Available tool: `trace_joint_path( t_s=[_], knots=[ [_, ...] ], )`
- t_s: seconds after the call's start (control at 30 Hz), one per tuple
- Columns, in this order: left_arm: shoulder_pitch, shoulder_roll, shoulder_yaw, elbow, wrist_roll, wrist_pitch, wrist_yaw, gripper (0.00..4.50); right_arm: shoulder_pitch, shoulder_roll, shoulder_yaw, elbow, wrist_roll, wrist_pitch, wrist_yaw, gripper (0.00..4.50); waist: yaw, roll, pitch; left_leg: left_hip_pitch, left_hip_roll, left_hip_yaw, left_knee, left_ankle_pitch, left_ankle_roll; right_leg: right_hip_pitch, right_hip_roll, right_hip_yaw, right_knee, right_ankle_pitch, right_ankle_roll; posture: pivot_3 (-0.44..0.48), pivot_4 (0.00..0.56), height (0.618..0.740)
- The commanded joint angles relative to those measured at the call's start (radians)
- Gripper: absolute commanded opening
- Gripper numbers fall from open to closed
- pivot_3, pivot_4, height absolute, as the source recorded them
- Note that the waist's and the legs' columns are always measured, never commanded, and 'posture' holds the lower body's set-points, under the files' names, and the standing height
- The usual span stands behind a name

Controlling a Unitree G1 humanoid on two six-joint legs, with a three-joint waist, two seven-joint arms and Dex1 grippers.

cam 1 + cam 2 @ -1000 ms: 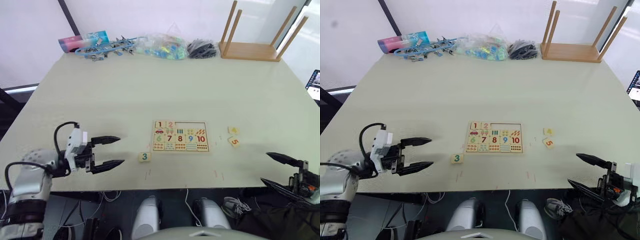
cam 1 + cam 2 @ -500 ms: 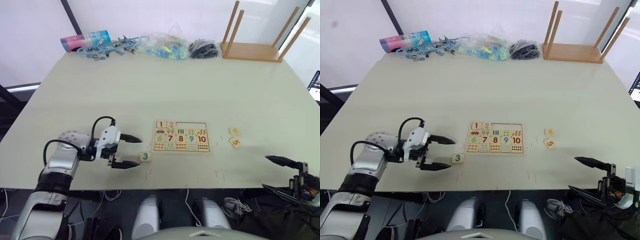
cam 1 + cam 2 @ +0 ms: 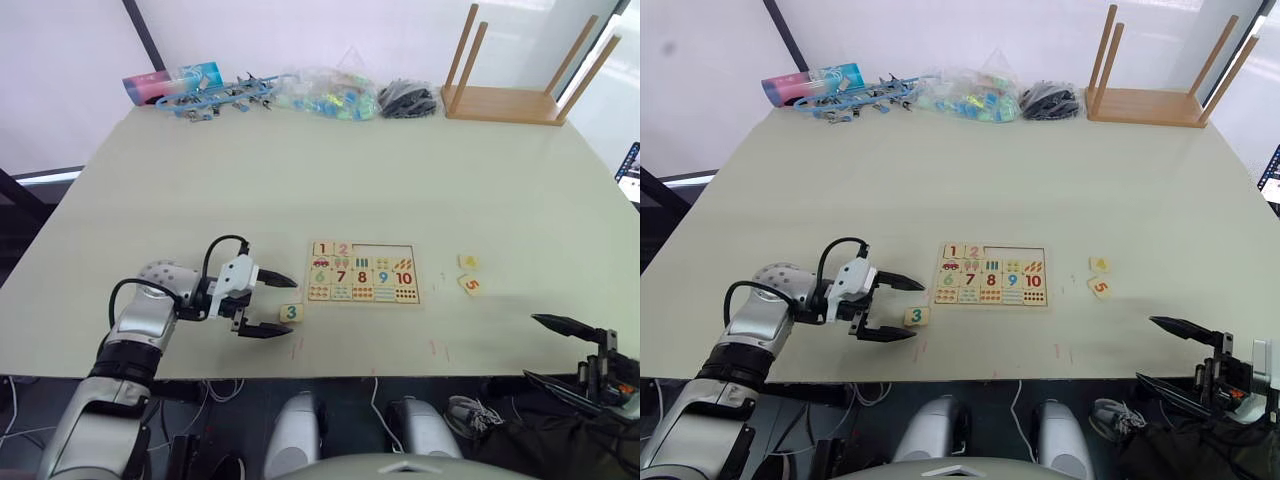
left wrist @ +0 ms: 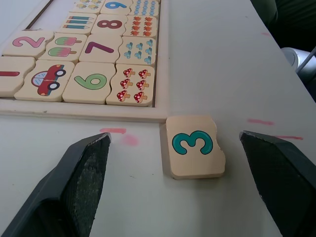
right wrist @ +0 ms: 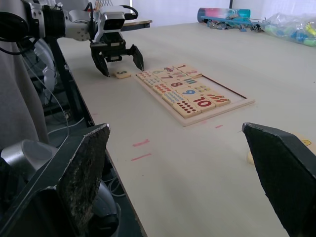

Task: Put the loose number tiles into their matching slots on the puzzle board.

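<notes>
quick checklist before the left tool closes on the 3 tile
1. Left tool open: ok, fingers spread on either side of the 3 tile.
2. Tile between the fingers: ok, though it sits nearer one finger.
3. Tile free of the puzzle board: ok, it lies on the table just outside the rim.
4. Slots for 3, 4, 5 vacant: ok, the top row is bare beyond 1 and 2.
5. Right tool out of the way: ok, open near the table edge.
6. Fingers low enough to grip: ok, they are down at the tile's level.
</notes>
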Motion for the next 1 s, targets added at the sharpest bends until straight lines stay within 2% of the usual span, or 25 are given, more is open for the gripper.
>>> trace_joint_path(
  t_s=[0.03, 0.07, 0.1, 0.13, 0.17, 0.2, 0.23, 0.6, 0.83, 1.0],
  knots=[
    [0.033, -0.001, -0.03, -0.017, 0.02, -0.006, -0.011, 3.13, -0.005, -0.003, -0.027, -0.02, 0.018, -0.016, -0.002, 4.5, -0.001, 0.0, 0.0, 0.0, 0.0, 0.0, 0.0, 0.0, 0.0, 0.0, 0.0, 0.0, 0.0, 0.0, 0.0, 0.0, 0.15, 0.738],
    [0.04, 0.0, -0.03, -0.02, 0.019, -0.008, -0.011, 2.84, -0.007, -0.003, -0.026, -0.02, 0.017, -0.016, -0.004, 4.5, -0.002, 0.001, 0.0, 0.0, 0.0, 0.0, 0.0, 0.0, 0.0, 0.0, 0.0, 0.0, 0.0, 0.0, 0.0, 0.0, 0.15, 0.738],
    [0.045, 0.0, -0.03, -0.023, 0.018, -0.01, -0.012, 2.36, -0.009, -0.003, -0.025, -0.02, 0.017, -0.015, -0.004, 4.5, -0.002, 0.001, -0.001, 0.0, 0.0, 0.0, 0.0, 0.0, 0.0, 0.0, 0.0, 0.0, 0.0, 0.0, 0.0, 0.0, 0.15, 0.738],
    [0.05, 0.002, -0.029, -0.026, 0.018, -0.011, -0.011, 2.13, -0.01, -0.003, -0.025, -0.02, 0.016, -0.015, -0.005, 4.5, -0.002, 0.001, -0.001, 0.0, 0.0, 0.0, 0.0, 0.0, 0.0, 0.0, 0.0, 0.0, 0.0, 0.0, 0.0, 0.0, 0.15, 0.738],
    [0.055, 0.003, -0.028, -0.03, 0.017, -0.01, -0.011, 1.56, -0.011, -0.003, -0.024, -0.021, 0.016, -0.014, -0.006, 4.5, -0.002, 0.002, -0.001, 0.0, 0.0, 0.001, 0.0, 0.0, 0.0, 0.0, 0.0, 0.001, 0.0, 0.0, 0.0, 0.0, 0.15, 0.738],
    [0.06, 0.006, -0.028, -0.034, 0.016, -0.01, -0.012, 1.18, -0.012, -0.003, -0.024, -0.022, 0.016, -0.014, -0.008, 4.5, -0.002, 0.002, -0.001, 0.0, 0.0, 0.001, 0.0, 0.0, 0.0, 0.0, 0.0, 0.001, 0.0, 0.0, 0.0, 0.0, 0.15, 0.738],
    [0.065, 0.009, -0.028, -0.039, 0.015, -0.011, -0.014, 1.02, -0.013, -0.003, -0.024, -0.023, 0.016, -0.014, -0.009, 4.5, -0.002, 0.003, -0.002, 0.0, 0.0, 0.001, 0.0, 0.0, 0.0, 0.0, 0.0, 0.001, 0.0, 0.0, 0.0, 0.0, 0.15, 0.738],
    [0.056, 0.067, -0.009, -0.044, 0.018, 0.012, -0.029, 1.03, -0.009, -0.002, -0.022, -0.04, 0.019, -0.009, -0.024, 4.5, -0.005, 0.005, -0.003, 0.002, 0.001, 0.001, 0.0, 0.0, 0.0, 0.0, 0.001, 0.001, 0.0, 0.0, 0.0, 0.0, 0.15, 0.738],
    [0.026, 0.127, -0.003, -0.088, 0.024, 0.1, -0.023, 1.03, -0.011, -0.001, -0.019, -0.048, 0.017, -0.006, -0.034, 4.5, -0.004, 0.005, -0.003, 0.003, 0.001, 0.001, -0.001, 0.0, 0.0, 0.0, 0.001, 0.002, 0.001, 0.0, 0.0, 0.0, 0.15, 0.738],
    [-0.064, 0.155, 0.004, -0.105, 0.036, 0.147, -0.012, 1.03, -0.027, 0.007, -0.006, -0.051, 0.011, -0.008, -0.049, 4.5, 0.0, 0.004, -0.003, 0.002, 0.001, 0.001, -0.001, 0.0, 0.0, 0.0, 0.0, 0.001, 0.001, 0.0, 0.0, 0.0, 0.15, 0.738]
  ],
)
